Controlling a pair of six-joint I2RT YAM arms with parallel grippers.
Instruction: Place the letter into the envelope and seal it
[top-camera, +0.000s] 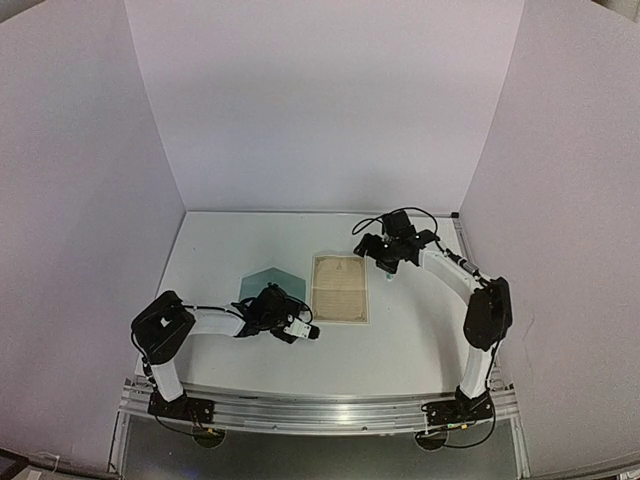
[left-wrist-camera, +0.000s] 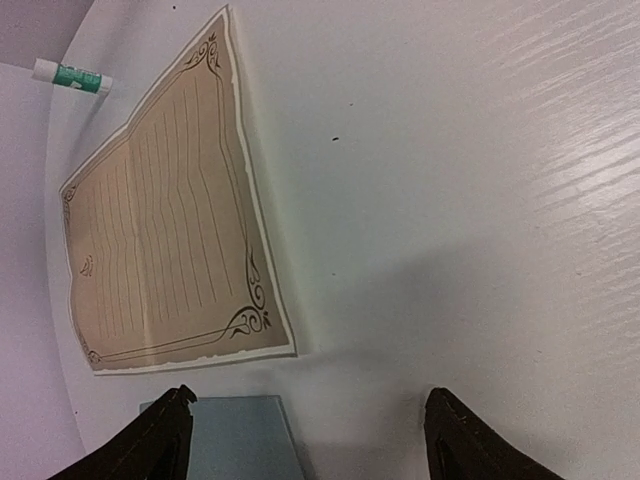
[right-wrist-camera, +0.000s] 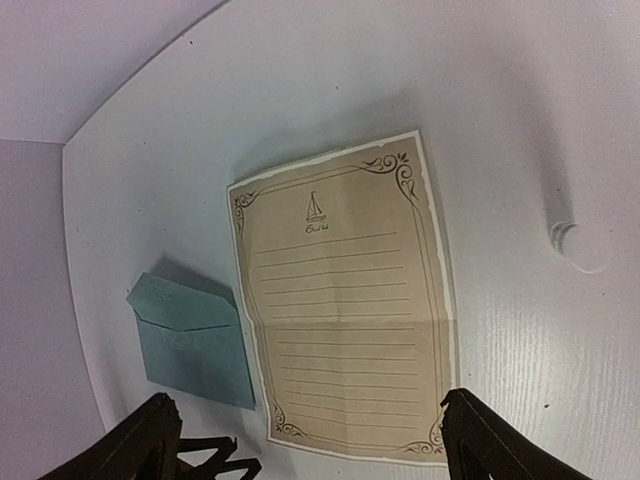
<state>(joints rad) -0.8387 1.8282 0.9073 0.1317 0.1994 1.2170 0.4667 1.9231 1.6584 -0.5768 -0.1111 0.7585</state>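
Observation:
The cream letter (top-camera: 340, 288) with its brown border lies flat and unfolded at the table's middle, with a crease across it (right-wrist-camera: 345, 300). The teal envelope (top-camera: 266, 282) lies just left of it with its triangular flap pointing to the back (right-wrist-camera: 195, 340). My left gripper (top-camera: 303, 330) hovers over the envelope's near right corner (left-wrist-camera: 235, 435); its jaws are open with nothing between them (left-wrist-camera: 310, 432), and the letter (left-wrist-camera: 165, 230) lies ahead. My right gripper (top-camera: 384, 262) hangs open above the letter's far right side, and both dark fingertips frame the sheet's near edge (right-wrist-camera: 305, 440).
A white glue stick with a green label (left-wrist-camera: 70, 76) stands upright on the table to the right of the letter's far end, under the right arm (right-wrist-camera: 578, 236). White walls close in the table at the left, back and right.

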